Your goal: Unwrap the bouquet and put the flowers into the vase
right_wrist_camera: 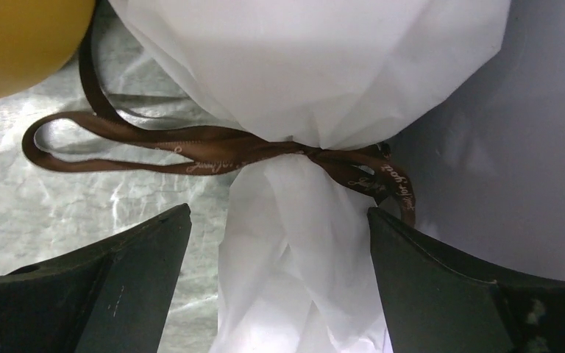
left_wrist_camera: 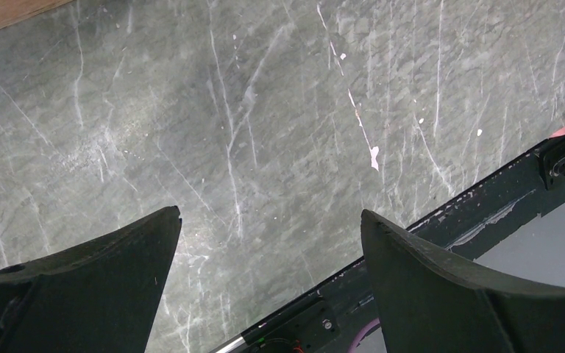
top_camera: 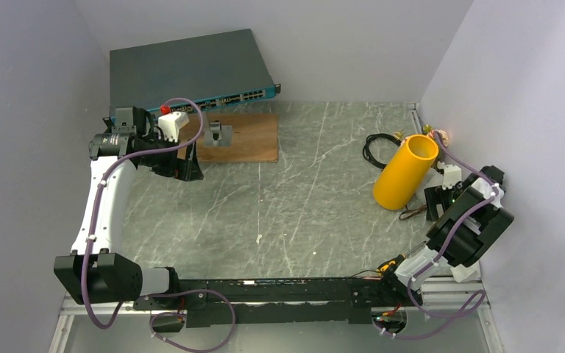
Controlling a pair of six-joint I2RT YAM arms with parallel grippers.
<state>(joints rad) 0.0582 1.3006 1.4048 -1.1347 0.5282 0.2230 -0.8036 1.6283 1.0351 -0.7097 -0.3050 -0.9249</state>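
Count so far: one yellow-orange vase [top_camera: 406,173] is seen at the right side of the table [top_camera: 294,213]. One bouquet [right_wrist_camera: 316,66] is wrapped in white paper just beside it, up against the right wall. One brown ribbon [right_wrist_camera: 191,151] is tied round the paper's neck, with one long loop trailing toward the vase. Cursive lettering is printed along the ribbon, but it's too small and twisted to be read. From overhead only a couple of pink buds [top_camera: 441,135] can be made out past the vase's mouth.

Right gripper [right_wrist_camera: 279,213] is spread wide, one finger on each side of the wrapped stem end below the knot, and nothing is clamped. Left gripper [left_wrist_camera: 271,213] is spread wide too, over the marbled tabletop at the far left. It's well apart from the bouquet, with nothing between its fingers.

Also counted: one dark network switch [top_camera: 191,70] at the back and one wooden board [top_camera: 246,137] with one small grey block [top_camera: 221,134] on it. One coil of black cable [top_camera: 379,151] is seen near the vase.
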